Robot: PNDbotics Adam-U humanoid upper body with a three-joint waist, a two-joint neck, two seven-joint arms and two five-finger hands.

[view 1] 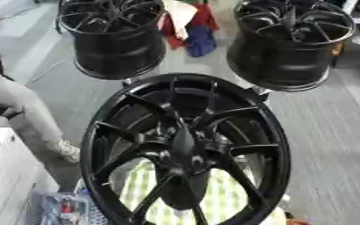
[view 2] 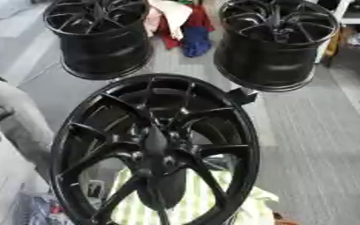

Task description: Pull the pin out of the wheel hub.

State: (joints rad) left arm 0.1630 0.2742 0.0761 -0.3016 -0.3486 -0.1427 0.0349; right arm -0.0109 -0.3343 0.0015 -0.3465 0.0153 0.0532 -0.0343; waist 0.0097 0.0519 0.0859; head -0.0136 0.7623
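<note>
Three black wheel hubs (view 1: 187, 149), upright.

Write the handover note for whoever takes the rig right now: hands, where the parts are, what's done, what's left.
Hands: neither the left nor the right hand shows in either eye view.
Parts: the near black wheel stands right before the camera, its hub roughly centred. A dark, pointed pin stands up at the hub's centre. Two more black wheels, left and right, sit raised off the floor behind, with a heap of red, white and blue cloth between them.
Done: nothing visibly.
Left: reach in to the pin at the hub, pull it out.
</note>
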